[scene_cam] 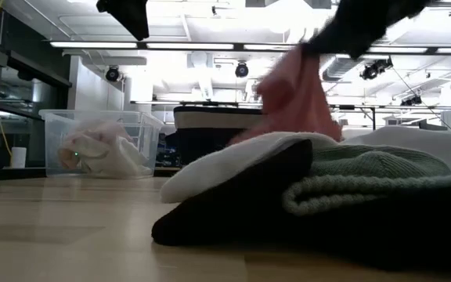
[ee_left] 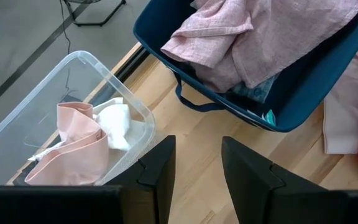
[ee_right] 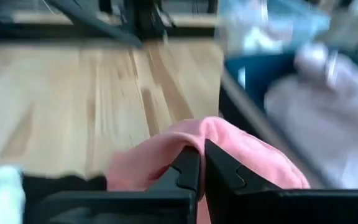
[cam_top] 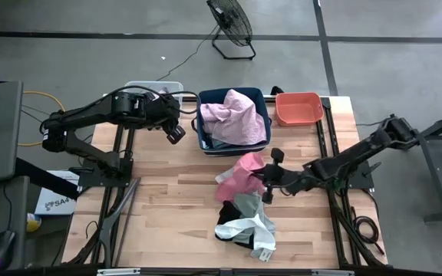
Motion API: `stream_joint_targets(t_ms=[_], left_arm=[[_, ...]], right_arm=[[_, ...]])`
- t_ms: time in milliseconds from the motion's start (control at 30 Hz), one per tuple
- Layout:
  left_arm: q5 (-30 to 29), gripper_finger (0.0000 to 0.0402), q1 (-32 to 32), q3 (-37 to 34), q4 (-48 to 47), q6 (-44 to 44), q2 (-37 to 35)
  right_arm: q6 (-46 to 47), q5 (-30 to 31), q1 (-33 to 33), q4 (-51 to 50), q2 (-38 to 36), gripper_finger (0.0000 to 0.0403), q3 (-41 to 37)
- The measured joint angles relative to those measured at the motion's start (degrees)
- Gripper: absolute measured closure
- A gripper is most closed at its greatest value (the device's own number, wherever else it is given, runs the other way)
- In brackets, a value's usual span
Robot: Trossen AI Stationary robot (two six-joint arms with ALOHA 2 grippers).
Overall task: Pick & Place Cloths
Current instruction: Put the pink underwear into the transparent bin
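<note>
My right gripper [cam_top: 265, 182] is shut on a hot pink cloth [cam_top: 240, 172] at the table's middle, just near of the navy bin [cam_top: 261, 100]. In the low view the pink cloth [scene_cam: 296, 94] hangs up above a pile of black, grey-green and white cloths [cam_top: 244, 224] that lies on the table. A light pink cloth [cam_top: 235, 113] fills the navy bin. My left gripper [cam_top: 175, 133] hovers open, with nothing between its fingers, between the navy bin and the clear bin [ee_left: 73, 81], which holds a light pink and a white cloth. My right gripper pinches a bunched fold of the hot pink cloth [ee_right: 188, 138] between its two fingers [ee_right: 185, 163]. The fingers come from the table's right, slanting a little down. The cloth drapes slack to both sides and hangs below them; the pile hides its lower end in the low view.
A coral bin [cam_top: 298, 108] stands at the far right beside the navy bin. The cloth pile lies near the table's front edge, right of middle. Bare wood [cam_top: 167, 207] stretches over the table's near left.
</note>
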Motion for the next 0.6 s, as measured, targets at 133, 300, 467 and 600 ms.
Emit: stream_joint_targets(t_ms=[133,300,467,600], left_arm=[[0.00,0.0278,0.01,0.00,0.20,0.02,0.00],[0.00,0.0278,0.02,0.00,1.65,1.35,0.00],[0.41,0.0278,0.01,0.00,5.86,4.67,0.02],[2.00,0.0278,0.00,0.00,10.63,8.00,0.02]], right_arm=[[-9.22,-0.17,-0.30,1.70,-2.86,0.0399,3.94],[-18.42,-0.15,-1.77,3.56,-5.05,0.0399,8.68],[-25.41,0.04,-4.37,3.69,-6.06,0.0399,13.14],[-30.39,0.04,-6.76,3.67,-6.34,0.0399,16.31]])
